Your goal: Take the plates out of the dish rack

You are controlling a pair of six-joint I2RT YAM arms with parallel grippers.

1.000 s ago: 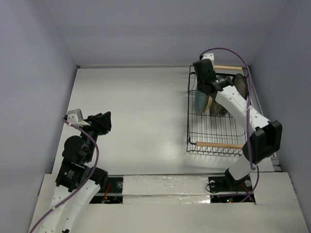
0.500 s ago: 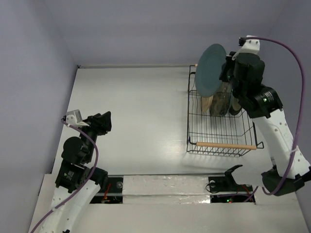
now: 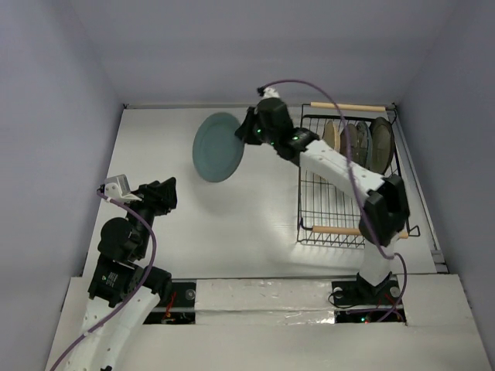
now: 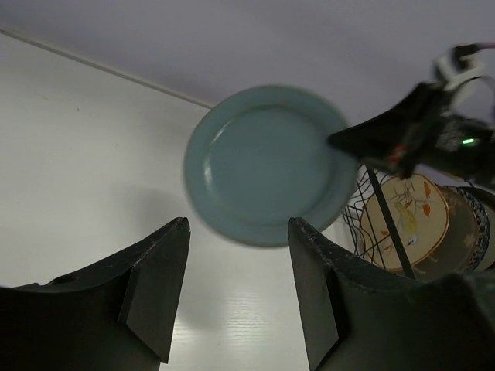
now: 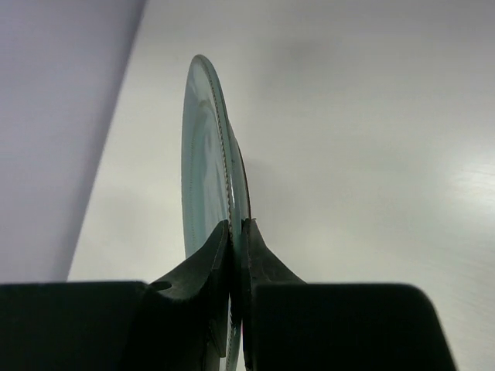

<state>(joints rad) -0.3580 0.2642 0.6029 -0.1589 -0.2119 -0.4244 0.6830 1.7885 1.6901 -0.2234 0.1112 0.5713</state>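
Setting this plate down well likely means tilting it flat and lowering it slowly before release, as only a thin edge is held. The right gripper [image 3: 249, 133] has its fingers [image 5: 205, 259] clamped on the rim of 1 teal plate [image 3: 217, 147], which stands on edge beyond the fingertips, above the table [image 3: 155, 131] and clear of the rack [image 3: 344, 224]. 6 plates [image 3: 360, 143] wait there. The left gripper [image 4: 238, 232] hangs wide and empty.
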